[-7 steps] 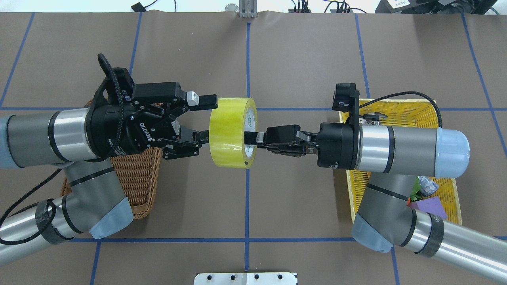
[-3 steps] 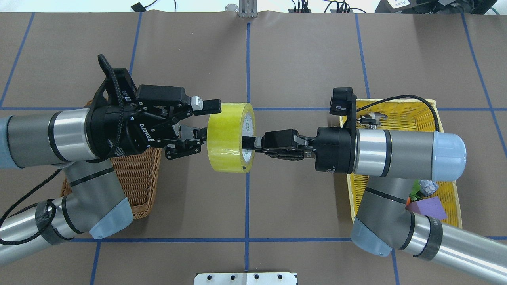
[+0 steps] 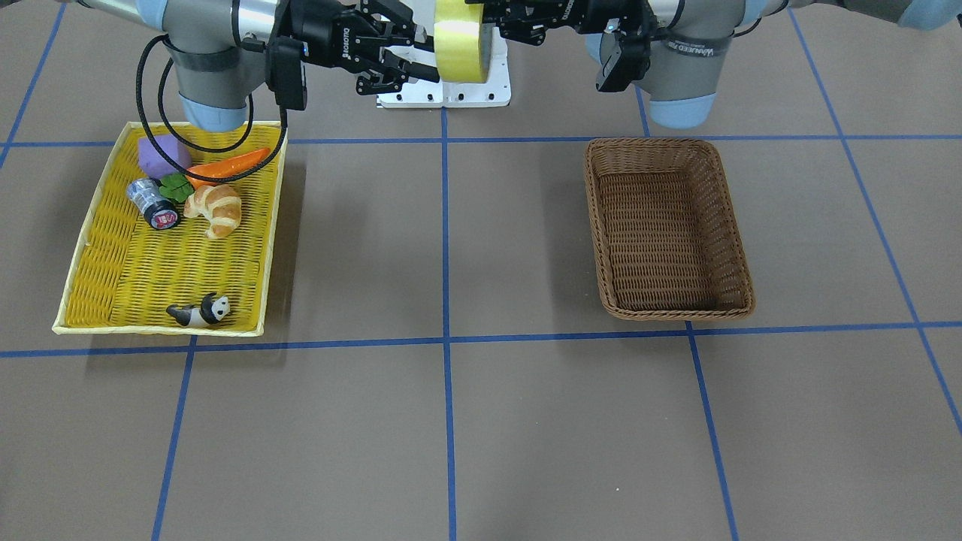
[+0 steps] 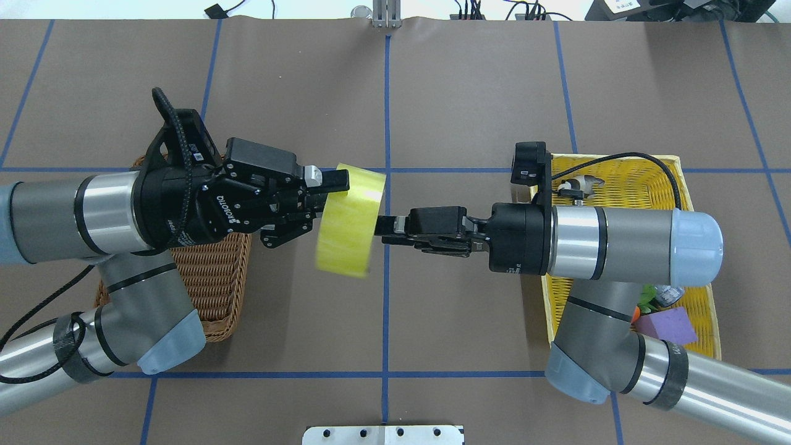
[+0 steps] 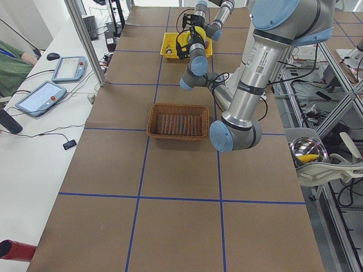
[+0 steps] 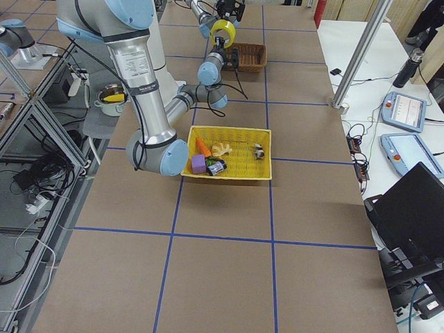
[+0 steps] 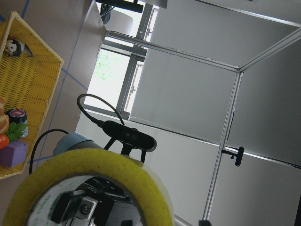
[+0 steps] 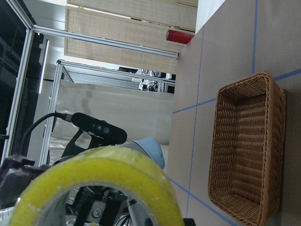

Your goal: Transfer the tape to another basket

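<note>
The yellow tape [image 4: 346,216] hangs in the air between my two grippers, tilted and motion-blurred; it also shows in the front view [image 3: 458,41]. My left gripper [image 4: 327,196] is closing on the roll's far wall, one finger outside and one in the core. My right gripper [image 4: 378,224] sits at the roll's right face; in the front view [image 3: 430,49] its fingers stand a little apart, partly open. The brown wicker basket [image 3: 669,300] is empty and lies under my left arm [image 4: 216,290]. Each wrist view looks through the tape's core [image 7: 117,169] [image 8: 108,169].
The yellow tray [image 3: 150,263] under my right arm holds a croissant [image 3: 216,209], a carrot [image 3: 229,167], a purple block [image 3: 161,154], a silvery cylinder [image 3: 152,204] and a toy panda [image 3: 201,310]. A metal mounting plate [image 4: 383,434] is at the robot's base.
My left gripper's fingers are closing onto the tape. The roll has shifted left, tilted, and slid off my right gripper's finger, which now only reaches its right face.
</note>
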`<state>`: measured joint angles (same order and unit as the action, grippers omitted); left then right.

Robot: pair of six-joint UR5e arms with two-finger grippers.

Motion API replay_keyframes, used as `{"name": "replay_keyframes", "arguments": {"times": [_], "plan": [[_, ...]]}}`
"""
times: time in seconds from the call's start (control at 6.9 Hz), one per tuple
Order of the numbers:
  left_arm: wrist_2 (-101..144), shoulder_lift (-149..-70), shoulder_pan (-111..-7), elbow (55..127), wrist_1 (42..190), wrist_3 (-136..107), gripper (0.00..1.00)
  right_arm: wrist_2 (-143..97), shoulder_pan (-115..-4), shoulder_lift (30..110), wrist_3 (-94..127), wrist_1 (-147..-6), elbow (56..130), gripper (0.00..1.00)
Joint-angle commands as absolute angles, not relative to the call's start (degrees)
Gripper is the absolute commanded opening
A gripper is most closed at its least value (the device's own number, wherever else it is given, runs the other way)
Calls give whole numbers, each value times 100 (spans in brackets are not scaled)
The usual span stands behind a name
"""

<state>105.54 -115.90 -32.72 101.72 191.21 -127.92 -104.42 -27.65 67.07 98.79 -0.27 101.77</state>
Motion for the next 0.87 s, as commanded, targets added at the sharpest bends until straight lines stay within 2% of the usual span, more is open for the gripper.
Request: {"name": "replay_keyframes", "arguments": {"times": [0.0,0.43,0.72], "plan": [[10573,-11549,-3278,10160,19116,-12797,0,-10441,-2768,6706,9931,-18,10239,100],[10669,-11392,-3322,10239,19116,-12788,0,-10520,-3082,6820,9915,-61,10222,100],[11762,-11338,-4371,10186,18270,-12317,0,-11762,-4475,6908,9453,-637,10108,100]]}}
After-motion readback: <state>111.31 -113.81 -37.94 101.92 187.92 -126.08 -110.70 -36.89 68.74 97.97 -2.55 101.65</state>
